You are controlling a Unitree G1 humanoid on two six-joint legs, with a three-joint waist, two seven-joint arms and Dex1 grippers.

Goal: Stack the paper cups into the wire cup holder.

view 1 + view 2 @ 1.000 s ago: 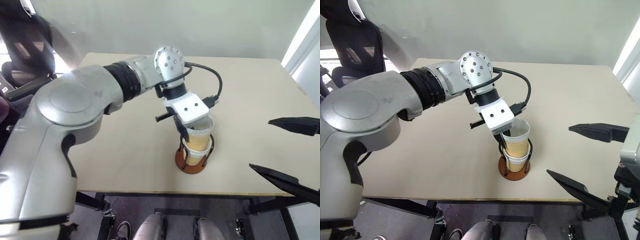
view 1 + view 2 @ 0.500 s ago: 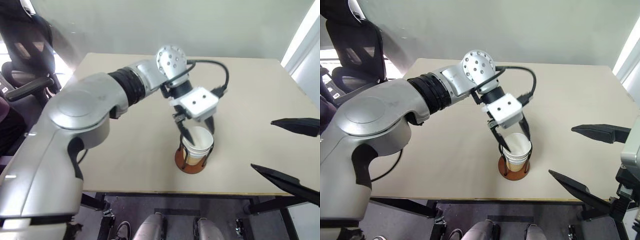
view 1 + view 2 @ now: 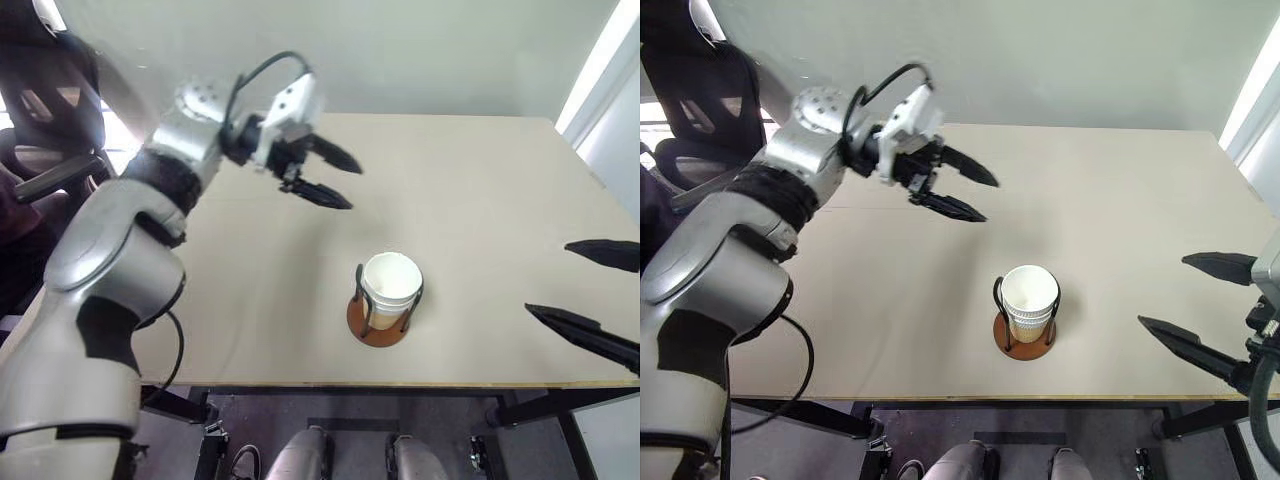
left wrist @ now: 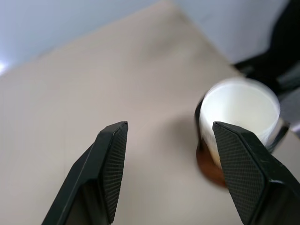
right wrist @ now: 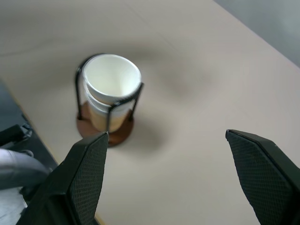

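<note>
The paper cups (image 3: 1029, 298) sit nested upright, white inside and tan-yellow below, in the wire cup holder (image 3: 1025, 339), a reddish-brown disc with black wire loops near the table's front edge. They also appear as a stack (image 5: 111, 92) in the right wrist view and beside the right finger in the left wrist view. My left gripper (image 3: 978, 198) hangs open and empty above the table, up and to the left of the holder. At the right side my right gripper (image 3: 1195, 302) is open and empty, level with the holder.
The tan table (image 3: 1120, 210) reaches back to a pale wall. A black office chair (image 3: 700, 90) stands off the table's far left corner. The front edge (image 3: 940, 398) lies just in front of the holder's base.
My left gripper let go of the top cup, which dropped into the stack, then lifted away up and to the left, open. The right gripper drifted slightly right.
</note>
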